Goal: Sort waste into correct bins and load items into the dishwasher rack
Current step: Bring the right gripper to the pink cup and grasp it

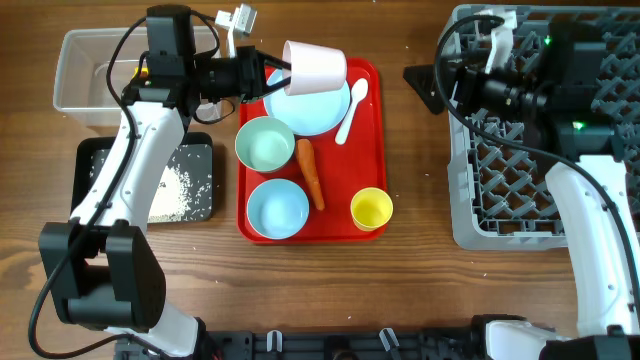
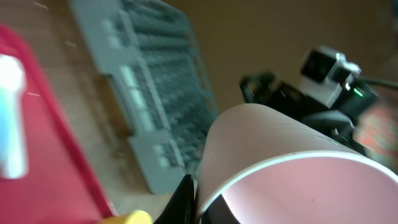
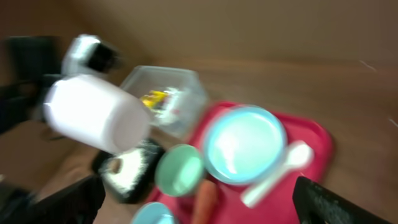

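Observation:
My left gripper point(image 1: 268, 72) is shut on the rim of the pink cup point(image 1: 315, 67) and holds it on its side above the red tray's point(image 1: 372, 130) far end; the cup fills the lower right of the left wrist view point(image 2: 280, 168). My right gripper point(image 1: 428, 88) is open and empty at the grey dishwasher rack's point(image 1: 470, 215) left edge. On the tray lie the pale-blue plate point(image 1: 318, 112), a white spoon point(image 1: 352, 112), two bowls point(image 1: 265, 145) point(image 1: 277, 210), an orange carrot point(image 1: 310, 172) and a yellow cup point(image 1: 371, 209). The right wrist view shows the cup point(image 3: 96, 113), plate point(image 3: 244, 144) and carrot point(image 3: 204, 200).
A clear tub point(image 1: 90, 75) with wrappers stands at the far left. A black tray point(image 1: 200, 165) with white rice sits in front of it. The rack fills the right side.

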### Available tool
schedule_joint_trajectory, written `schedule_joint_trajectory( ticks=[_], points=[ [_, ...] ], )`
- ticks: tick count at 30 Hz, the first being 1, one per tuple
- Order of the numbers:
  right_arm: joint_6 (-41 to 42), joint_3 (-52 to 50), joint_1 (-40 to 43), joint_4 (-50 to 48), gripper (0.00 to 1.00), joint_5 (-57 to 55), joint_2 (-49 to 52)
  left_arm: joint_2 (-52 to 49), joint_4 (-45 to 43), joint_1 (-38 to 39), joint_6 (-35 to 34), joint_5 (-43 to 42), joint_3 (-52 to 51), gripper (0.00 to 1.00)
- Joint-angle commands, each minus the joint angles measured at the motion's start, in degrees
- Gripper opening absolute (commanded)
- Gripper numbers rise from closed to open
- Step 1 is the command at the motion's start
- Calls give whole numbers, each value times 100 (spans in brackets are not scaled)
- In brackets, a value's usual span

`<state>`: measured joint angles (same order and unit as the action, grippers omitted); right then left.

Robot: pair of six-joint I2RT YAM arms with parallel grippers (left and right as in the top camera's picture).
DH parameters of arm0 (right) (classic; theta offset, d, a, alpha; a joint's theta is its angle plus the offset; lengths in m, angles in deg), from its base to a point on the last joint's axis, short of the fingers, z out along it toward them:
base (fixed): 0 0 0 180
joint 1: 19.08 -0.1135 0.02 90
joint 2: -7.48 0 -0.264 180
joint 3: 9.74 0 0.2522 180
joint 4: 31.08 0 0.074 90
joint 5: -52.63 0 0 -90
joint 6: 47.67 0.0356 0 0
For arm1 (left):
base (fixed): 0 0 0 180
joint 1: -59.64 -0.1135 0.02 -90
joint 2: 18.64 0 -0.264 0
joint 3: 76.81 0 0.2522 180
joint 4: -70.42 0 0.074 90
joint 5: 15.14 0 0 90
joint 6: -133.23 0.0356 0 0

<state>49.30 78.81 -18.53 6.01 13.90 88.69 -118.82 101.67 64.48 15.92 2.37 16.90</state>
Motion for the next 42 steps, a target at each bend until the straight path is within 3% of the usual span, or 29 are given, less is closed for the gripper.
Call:
schedule_joint_trajectory(
  ticks=[1,7,16,23,29,33,40,42],
  points=[
    [509,83,-267,-752,100,1545,407,52,-24,59,33,-979,44,4],
    [1176,83,-822,-1937,99,2444,1174,52,-409,275,28,-962,44,4],
    [1268,83,-1397,-2184,99,2675,1235,52,-407,278,26,-822,44,4],
    [1469,85,-1521,-2339,86,2677,1235,52,-407,280,28,-822,44,4],
    [2026,85,-1521,-3152,79,2638,1235,52,-404,295,28,-822,44,4],
    [2009,85,-1523,-3036,72,2640,1235,52,-407,295,28,-820,44,4],
    [1698,83,-1523,-2625,72,2551,1237,52,-407,295,26,-820,44,4],
    [1703,76,-1523,-2621,77,2553,1244,52,-407,295,28,-820,44,4]
  ],
)
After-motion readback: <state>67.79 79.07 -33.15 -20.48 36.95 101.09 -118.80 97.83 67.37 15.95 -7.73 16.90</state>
